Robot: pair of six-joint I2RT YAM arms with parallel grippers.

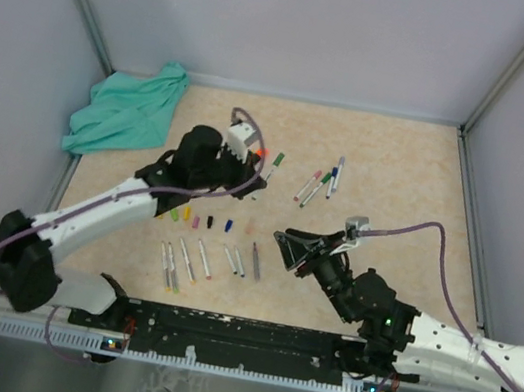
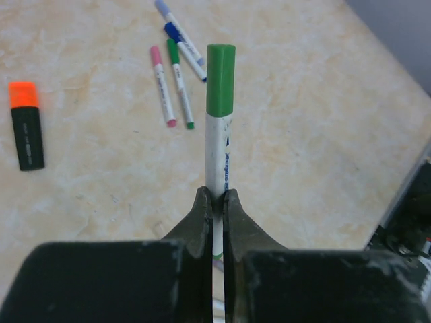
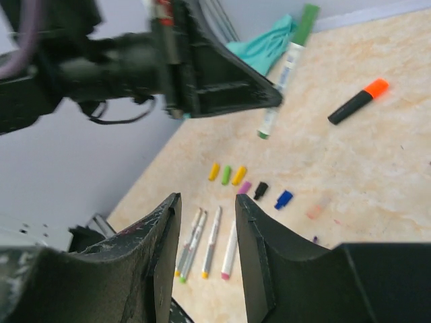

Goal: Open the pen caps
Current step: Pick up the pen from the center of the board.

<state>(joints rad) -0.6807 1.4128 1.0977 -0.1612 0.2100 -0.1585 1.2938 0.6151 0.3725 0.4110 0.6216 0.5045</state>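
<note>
1. The left end effector [image 2: 217, 196] was clamped shut on the white barrel of the green pen [image 2: 217, 158]. Its fingers pinched the barrel well back from the cap, and only a short stub ran rearward between them.
2. From that grip the pen's long axis ran straight ahead, in line with the end effector's own reach. The green cap [image 2: 220, 79] sat on the far end, pointing away from the fingers and not yet off. The pen looked to be held clear of the surface [image 2: 323, 134].
3. The right end effector [image 3: 206, 202] stood partly open with nothing between its fingers. The green cap lay ahead of it, up and to its right, well apart. The pen slanted across its front, cap end highest and tail end lowest.
4. The left arm already had the pen, so the right arm was the free one. By my judgement it would have to close across the cap and pull along the pen's axis, away from the left fingers.
5. Just ahead of and below the right fingers lay the uncapped barrels [image 3: 212, 239]. Beyond them the loose caps [image 3: 238, 175] sat in a row on the surface.
6. Out from the left end effector, a highlighter [image 2: 28, 138] with its orange cap [image 2: 23, 94] on lay off to its left. A cluster of capped pens [image 2: 176, 81] lay ahead, left of the green cap.
</note>
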